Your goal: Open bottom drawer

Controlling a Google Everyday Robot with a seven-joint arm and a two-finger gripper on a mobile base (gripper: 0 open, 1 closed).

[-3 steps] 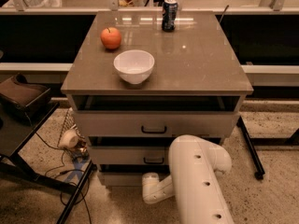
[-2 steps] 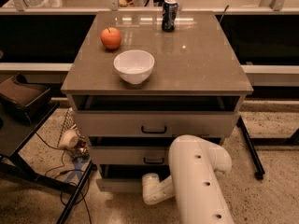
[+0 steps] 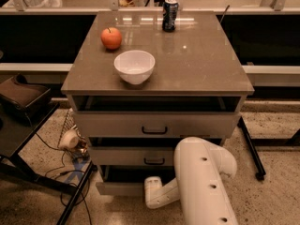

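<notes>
The bottom drawer [image 3: 119, 188] is the lowest, slimmest pale grey front of the cabinet. It stands out a little from the cabinet, with a dark gap above it. The handle of this drawer is hidden behind my arm. My white arm [image 3: 201, 182] reaches down in front of the cabinet's right half. The gripper [image 3: 151, 192] is at the end of the arm, low down against the middle of the bottom drawer's front. The middle drawer [image 3: 133, 156] and the top drawer [image 3: 154, 124] each show a small black bar handle.
On the cabinet top [image 3: 201, 60] stand a white bowl [image 3: 134, 66], an apple [image 3: 111, 38] and a dark can [image 3: 170, 14]. Cables and a small round object [image 3: 69, 139] lie on the floor at the left, next to a black stand [image 3: 28, 172]. A black leg [image 3: 251, 146] runs along the right.
The bottom drawer's front has come out toward me, lower in the view than before. The end of my arm has moved back with it.
</notes>
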